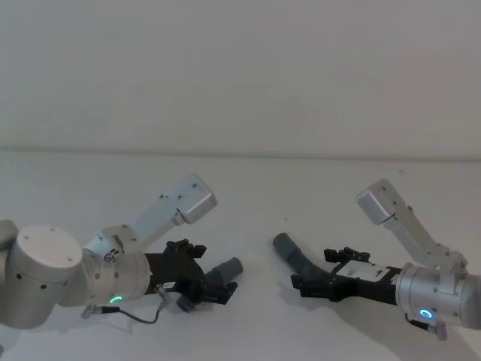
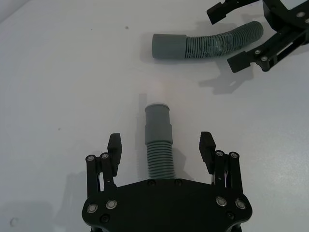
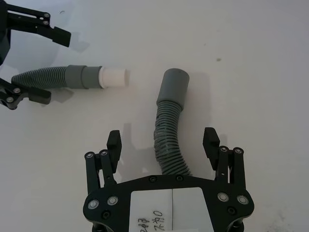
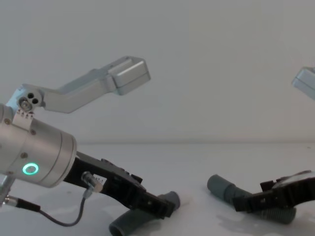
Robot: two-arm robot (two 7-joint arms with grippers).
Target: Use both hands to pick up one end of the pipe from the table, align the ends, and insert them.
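Two grey ribbed pipe pieces lie on the white table (image 1: 248,203). The left piece (image 1: 222,272) lies between the fingers of my open left gripper (image 1: 213,272), its stepped cuff (image 2: 157,118) pointing past the fingertips. In the right wrist view that cuff shows a white tip (image 3: 114,77). The right piece (image 1: 294,256) curves, and its ribbed body (image 3: 168,140) passes between the fingers of my open right gripper (image 3: 162,144). Its smooth cuff (image 3: 174,85) lies ahead of the fingertips. The two cuffs are apart, with bare table between them. In the chest view both pieces (image 4: 147,214) (image 4: 224,189) lie low on the table.
A pale wall (image 1: 240,75) rises behind the table's far edge. A thin cable (image 4: 59,216) hangs from the left arm near the table surface. Bare table lies between the two grippers and beyond them.
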